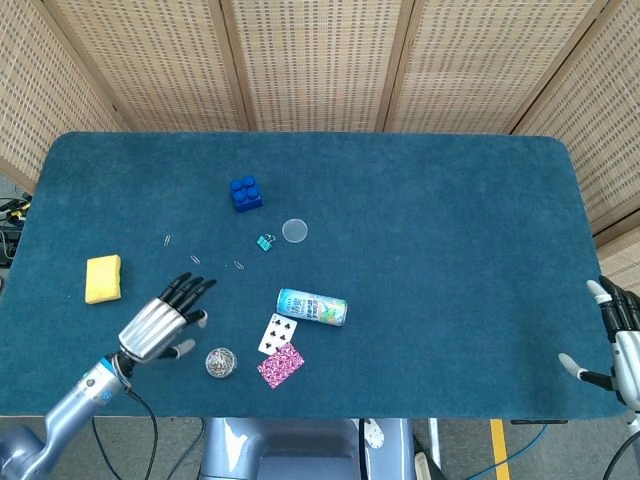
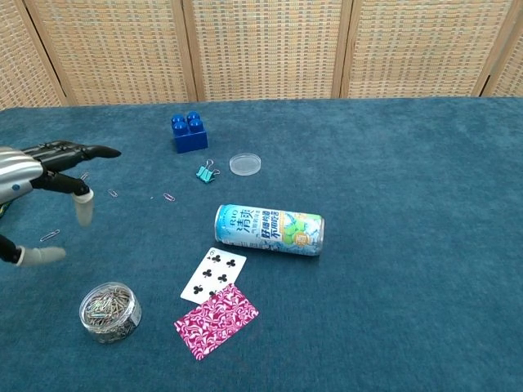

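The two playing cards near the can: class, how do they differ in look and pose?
The white card lies face up showing black clubs; the pink card shows only a magenta swirl pattern. The white card sits nearer the can; the pink card lies nearer the table's front edge. Both lie flat, tilted, corners meeting.

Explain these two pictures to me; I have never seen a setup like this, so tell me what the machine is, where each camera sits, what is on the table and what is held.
This is a robot with two arms, each ending in a mechanical hand. The head view looks down from above; the chest view looks across the blue table from lower down.

The left hand hovers with its fingers spread, holding nothing. The right hand waits open at the table's far right edge, seen only in the head view.

On the table lie a drink can on its side, two playing cards, a small jar of paper clips, a blue toy brick, a clear round lid, a teal binder clip, a yellow sponge and loose paper clips.
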{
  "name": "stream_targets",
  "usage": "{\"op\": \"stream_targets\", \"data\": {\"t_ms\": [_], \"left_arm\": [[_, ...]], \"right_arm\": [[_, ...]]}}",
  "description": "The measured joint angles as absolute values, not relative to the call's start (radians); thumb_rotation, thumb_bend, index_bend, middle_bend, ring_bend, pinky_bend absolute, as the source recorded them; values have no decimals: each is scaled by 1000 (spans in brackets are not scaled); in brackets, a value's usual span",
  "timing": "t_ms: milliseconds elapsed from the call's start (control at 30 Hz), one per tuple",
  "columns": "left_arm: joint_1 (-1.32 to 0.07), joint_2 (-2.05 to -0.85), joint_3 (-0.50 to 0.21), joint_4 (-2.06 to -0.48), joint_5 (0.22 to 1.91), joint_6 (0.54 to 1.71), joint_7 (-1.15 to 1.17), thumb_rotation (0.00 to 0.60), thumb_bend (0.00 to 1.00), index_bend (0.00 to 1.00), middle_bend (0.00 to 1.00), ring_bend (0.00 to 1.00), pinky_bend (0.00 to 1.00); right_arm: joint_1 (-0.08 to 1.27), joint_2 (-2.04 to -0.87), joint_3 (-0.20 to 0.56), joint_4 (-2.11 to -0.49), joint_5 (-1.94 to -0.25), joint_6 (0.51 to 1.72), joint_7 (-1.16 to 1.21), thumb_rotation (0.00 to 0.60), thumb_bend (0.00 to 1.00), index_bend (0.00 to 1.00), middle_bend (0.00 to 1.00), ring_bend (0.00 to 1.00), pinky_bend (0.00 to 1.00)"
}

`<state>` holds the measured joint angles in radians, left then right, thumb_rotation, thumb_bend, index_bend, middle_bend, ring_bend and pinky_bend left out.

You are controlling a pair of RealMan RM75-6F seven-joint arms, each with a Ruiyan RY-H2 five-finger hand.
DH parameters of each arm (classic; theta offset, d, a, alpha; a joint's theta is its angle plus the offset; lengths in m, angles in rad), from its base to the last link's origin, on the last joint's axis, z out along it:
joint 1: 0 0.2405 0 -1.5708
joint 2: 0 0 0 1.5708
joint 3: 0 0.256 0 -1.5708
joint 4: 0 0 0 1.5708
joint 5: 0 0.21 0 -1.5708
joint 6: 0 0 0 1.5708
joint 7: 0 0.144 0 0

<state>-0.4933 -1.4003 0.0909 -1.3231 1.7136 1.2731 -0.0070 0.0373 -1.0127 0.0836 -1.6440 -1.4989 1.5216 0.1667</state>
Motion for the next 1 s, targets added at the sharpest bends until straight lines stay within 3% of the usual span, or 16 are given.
{"op": "stream_targets", "data": {"t_ms": [100, 200, 633, 1000], "left_arm": [[-497, -1395, 61, -1286, 1640, 1231, -36, 600, 554, 464, 0, 0, 0], [-502, -1399, 36, -1224, 1572, 1172, -65, 600, 600, 462, 0, 0, 0], [-520, -1505, -13, -967, 1424, 986, -141, 600, 622, 462, 0, 0, 0], [-525, -1569, -10, -885, 1427, 958, -180, 600, 623, 462, 0, 0, 0]], "right_arm": [[37, -1013, 84, -1645, -1499, 1523, 166, 600, 0, 39, 0, 0, 0], [38, -1014, 83, -1645, -1499, 1519, 163, 600, 0, 39, 0, 0, 0], [42, -1018, 82, -1649, -1497, 1513, 147, 600, 0, 40, 0, 0, 0], [41, -1016, 83, -1647, -1495, 1514, 154, 600, 0, 40, 0, 0, 0]]}}
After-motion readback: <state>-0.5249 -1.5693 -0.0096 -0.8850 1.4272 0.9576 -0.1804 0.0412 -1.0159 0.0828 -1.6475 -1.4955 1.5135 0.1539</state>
